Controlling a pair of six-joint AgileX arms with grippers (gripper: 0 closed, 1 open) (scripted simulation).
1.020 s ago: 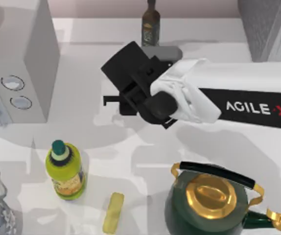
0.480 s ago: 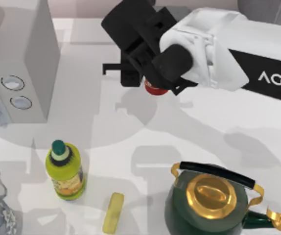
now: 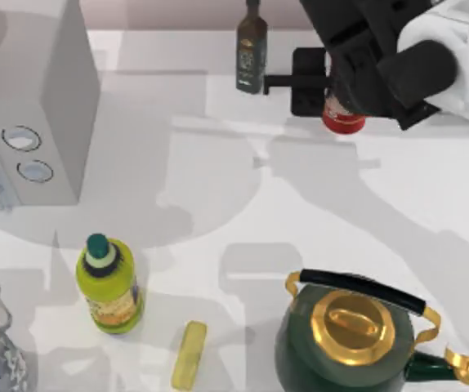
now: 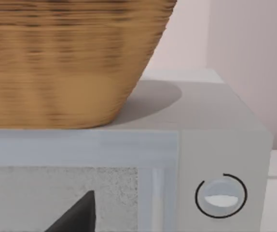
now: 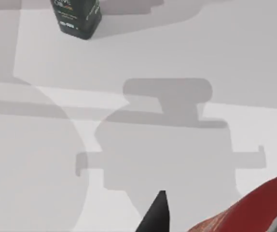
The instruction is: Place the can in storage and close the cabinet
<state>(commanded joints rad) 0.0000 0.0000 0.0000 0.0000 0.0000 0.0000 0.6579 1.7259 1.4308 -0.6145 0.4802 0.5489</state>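
White desk spreads under the top camera, and I take the green kettle at its near edge as my landmark. Well beyond the kettle, toward the far edge and slightly to its right, my right claw hangs over the surface, clamped on the can. The red body pokes out just below the black fingers, and in the right wrist view its red side sits right against a dark fingertip, clear of the desk with its shadow beneath. The can's long axis looks tilted rather than upright, though I can't be sure how much.

The dark bottle stands just left of the claw, farther from the kettle again. The cabinet is not visible now, so I judge it lies beyond the top right corner, up and right from the kettle. That direction, can to cabinet, is what the coming move turns on, and the right arm is plainly the nearer one.

My left arm is parked beside the white appliance, far left of the kettle, facing its knob and the basket on top; I cannot tell the state of the left claw.

Against a second ago, the right claw has swung from the desk's middle toward the far right, carrying the can with it.
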